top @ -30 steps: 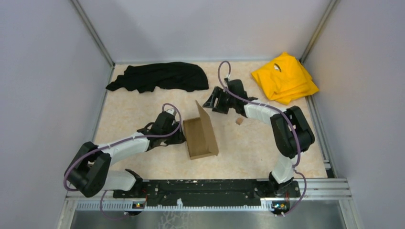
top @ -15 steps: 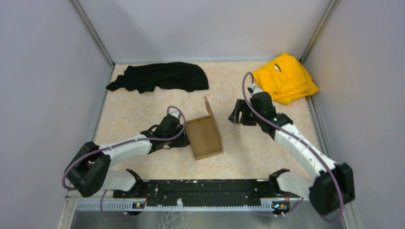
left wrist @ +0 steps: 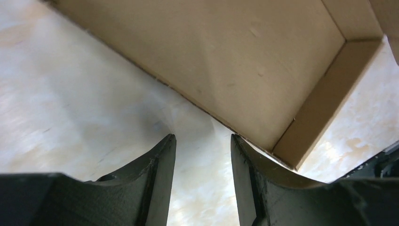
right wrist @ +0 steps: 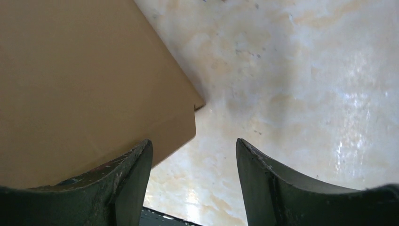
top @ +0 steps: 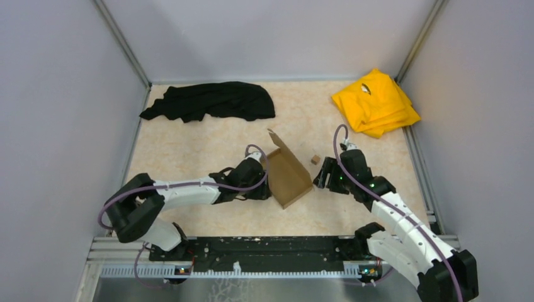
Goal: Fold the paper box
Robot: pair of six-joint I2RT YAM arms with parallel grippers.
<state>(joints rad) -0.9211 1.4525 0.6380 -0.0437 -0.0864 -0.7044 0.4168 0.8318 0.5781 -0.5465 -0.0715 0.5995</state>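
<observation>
The paper box [top: 289, 173] is a shallow brown cardboard tray lying at an angle in the middle of the table, with a flap [top: 281, 143] raised along its far edge. My left gripper [top: 263, 187] is open at the box's left wall. In the left wrist view the box [left wrist: 235, 61] shows its open inside just past my left gripper [left wrist: 202, 141], which holds nothing. My right gripper [top: 322, 177] is open at the box's right side. In the right wrist view my right gripper [right wrist: 193, 143] holds only bare table, with one fingertip [right wrist: 141, 155] by the box [right wrist: 84, 84] corner.
A tiny brown cube [top: 315, 160] lies just beyond the right gripper. A black cloth [top: 211, 100] is bunched at the back left and a yellow cloth [top: 374, 102] at the back right. Grey walls close in the table on three sides.
The right arm has swung from behind the box to its near right side. The left gripper moved right, and the box slid right, turned, and its flap stands more upright.
</observation>
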